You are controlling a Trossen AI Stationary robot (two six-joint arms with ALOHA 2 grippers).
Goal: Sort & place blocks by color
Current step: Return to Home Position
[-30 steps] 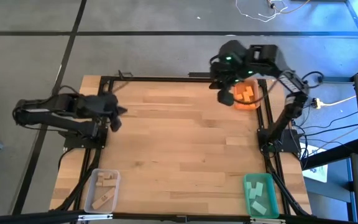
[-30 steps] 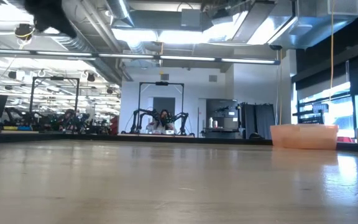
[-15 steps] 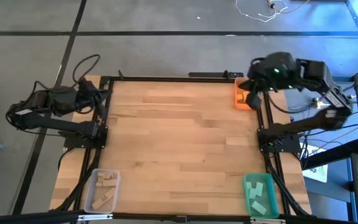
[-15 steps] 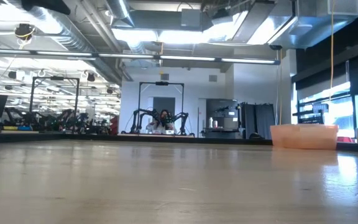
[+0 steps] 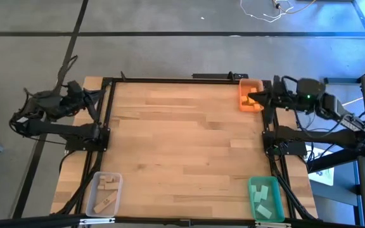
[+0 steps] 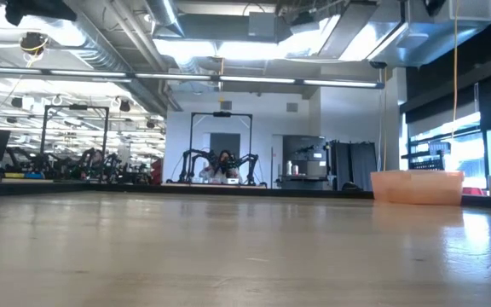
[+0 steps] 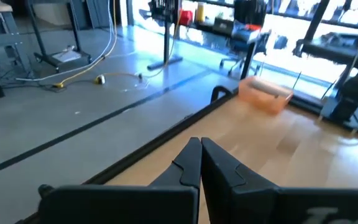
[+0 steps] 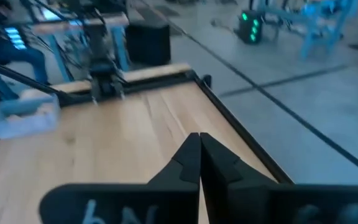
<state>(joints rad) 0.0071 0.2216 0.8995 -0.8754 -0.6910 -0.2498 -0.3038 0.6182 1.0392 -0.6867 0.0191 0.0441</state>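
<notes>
Your left gripper [image 7: 200,142] is pressed together and holds nothing. It has drawn back from the left edge of the surface [image 5: 182,145] to outside the frame. Your right gripper [image 8: 199,135], also pressed together and empty, has left its place above the orange bin [image 5: 251,83] and is now folded but still high at the right edge, its tip near that bin. No block lies loose on the surface. The orange blocks [image 5: 250,99] are in the orange bin, the green blocks [image 5: 263,194] in the green bin [image 5: 253,201], and the wooden blocks [image 5: 108,183] in the clear bin [image 5: 92,201]. You can probably take the sorting as finished; only settling the arms at rest seems to remain.
</notes>
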